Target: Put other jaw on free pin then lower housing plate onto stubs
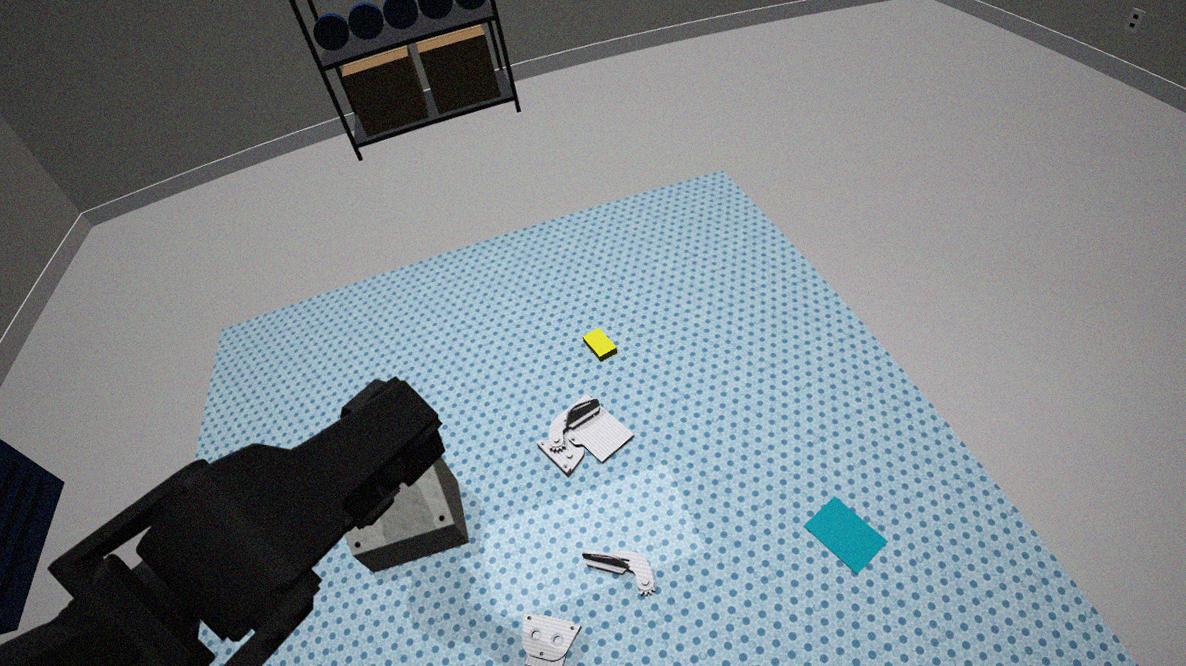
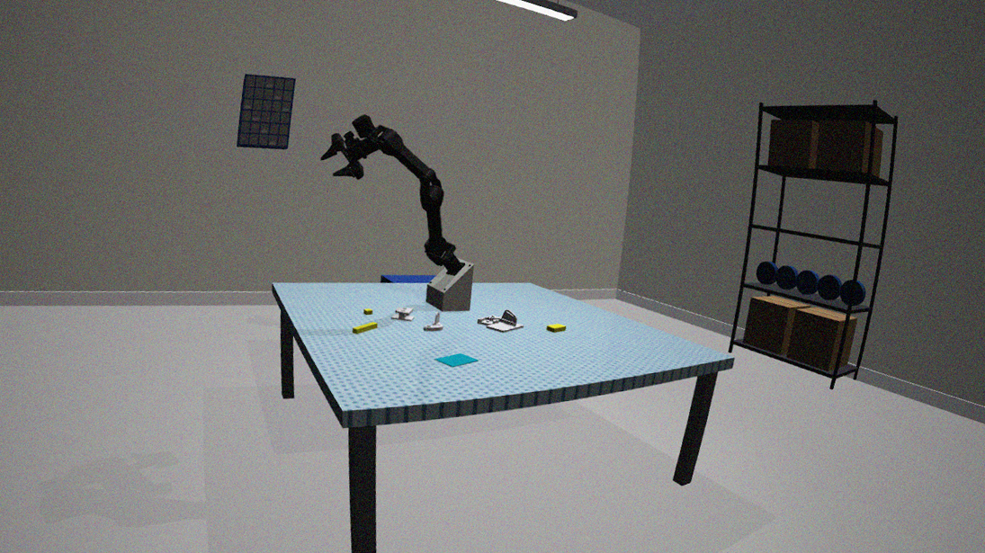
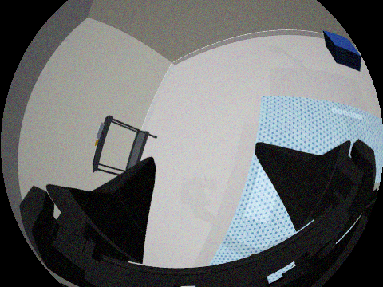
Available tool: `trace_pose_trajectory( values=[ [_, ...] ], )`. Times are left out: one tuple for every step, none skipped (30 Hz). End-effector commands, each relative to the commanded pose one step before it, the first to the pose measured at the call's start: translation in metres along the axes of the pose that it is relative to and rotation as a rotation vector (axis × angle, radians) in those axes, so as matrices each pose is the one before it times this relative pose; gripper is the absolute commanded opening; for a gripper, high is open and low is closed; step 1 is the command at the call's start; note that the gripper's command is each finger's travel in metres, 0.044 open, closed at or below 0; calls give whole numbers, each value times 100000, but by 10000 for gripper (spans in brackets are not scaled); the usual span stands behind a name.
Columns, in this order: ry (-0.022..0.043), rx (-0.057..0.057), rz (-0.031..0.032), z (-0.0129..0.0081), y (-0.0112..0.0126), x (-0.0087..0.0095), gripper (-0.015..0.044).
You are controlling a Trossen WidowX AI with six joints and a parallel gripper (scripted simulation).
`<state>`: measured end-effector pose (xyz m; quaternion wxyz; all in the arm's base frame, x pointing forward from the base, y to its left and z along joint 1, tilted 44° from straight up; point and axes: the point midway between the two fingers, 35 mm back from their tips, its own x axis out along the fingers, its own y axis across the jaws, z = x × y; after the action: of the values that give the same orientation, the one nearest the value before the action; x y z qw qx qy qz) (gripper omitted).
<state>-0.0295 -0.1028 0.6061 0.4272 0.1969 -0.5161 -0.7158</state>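
- White ridged plastic jaw with gear teeth and dark pad (image 1: 641, 567) (image 2: 436, 324), lying loose on the blue dotted table (image 1: 758, 338) (image 2: 570, 364) (image 3: 295, 119), between the white base assembly (image 1: 606, 435) (image 2: 503, 324) and white housing plate (image 1: 548, 640) (image 2: 403, 315).
- Black gripper (image 2: 335, 162) (image 3: 207, 155): raised high, fingers spread, holding nothing.
- Likely step: fetching the jaw; next, descend and grasp it.

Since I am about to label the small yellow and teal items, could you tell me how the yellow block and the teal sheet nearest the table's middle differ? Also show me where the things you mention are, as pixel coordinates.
The yellow block (image 1: 599, 341) (image 2: 556, 327) is thick; the teal sheet (image 1: 845, 534) (image 2: 456, 359) looks thin. The block is smaller than the sheet. Both lie flat on the table.
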Motion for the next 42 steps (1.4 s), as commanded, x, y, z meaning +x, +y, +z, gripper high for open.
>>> trace_pose_trajectory(
  values=[
    [0,0,0,0,0,0,426],
    [79,-130,-27,9,-18,20,440],
    [236,-391,-82,26,-55,60,440],
    [396,-654,-136,41,-92,100,440],
    [479,-789,-161,47,-111,121,440],
    [483,-794,-159,43,-111,123,440],
    [487,-798,-157,40,-112,124,440],
    [490,-803,-155,37,-112,126,440],
    [494,-807,-152,33,-112,127,440],
    [498,-812,-150,30,-112,129,440],
    [502,-817,-147,26,-113,130,440],
    [504,-819,-144,23,-112,131,440],
    [508,-823,-141,20,-112,132,440],
    [512,-828,-139,16,-112,134,440],
    [515,-833,-136,13,-112,135,440],
    [519,-838,-133,9,-112,136,440],
    [523,-842,-130,6,-112,137,440],
    [526,-847,-126,3,-111,139,440],
    [530,-852,-123,-1,-111,140,440],
    [533,-857,-120,-4,-110,141,440],
    [537,-862,-117,-7,-110,142,440],
    [587,-995,-73,-15,-103,147,440],
    [594,-1007,-69,-19,-103,149,440],
    [597,-1011,-63,-22,-102,150,440],
    [599,-1016,-58,-25,-102,151,440],
    [602,-1021,-53,-29,-101,153,440],
    [605,-1025,-47,-32,-100,154,440],
    [608,-1030,-42,-35,-98,155,440],
    [610,-1035,-36,-39,-97,156,440],
    [613,-1040,-31,-42,-96,157,440],
    [615,-1045,-25,-45,-95,158,440],
    [554,-972,-75,-42,-100,153,440],
    [556,-975,-70,-45,-98,153,440],
    [559,-981,-66,-48,-97,154,440],
    [562,-986,-61,-51,-95,155,440],
    [565,-991,-56,-54,-94,156,440],
    [568,-996,-52,-57,-92,157,440],
    [571,-1002,-47,-60,-90,158,440],
    [573,-1007,-42,-63,-89,159,440],
    [576,-1012,-37,-66,-87,160,440],
    [578,-1017,-32,-69,-85,161,440],
    [593,-895,25,-75,-64,145,440]
  ],
)
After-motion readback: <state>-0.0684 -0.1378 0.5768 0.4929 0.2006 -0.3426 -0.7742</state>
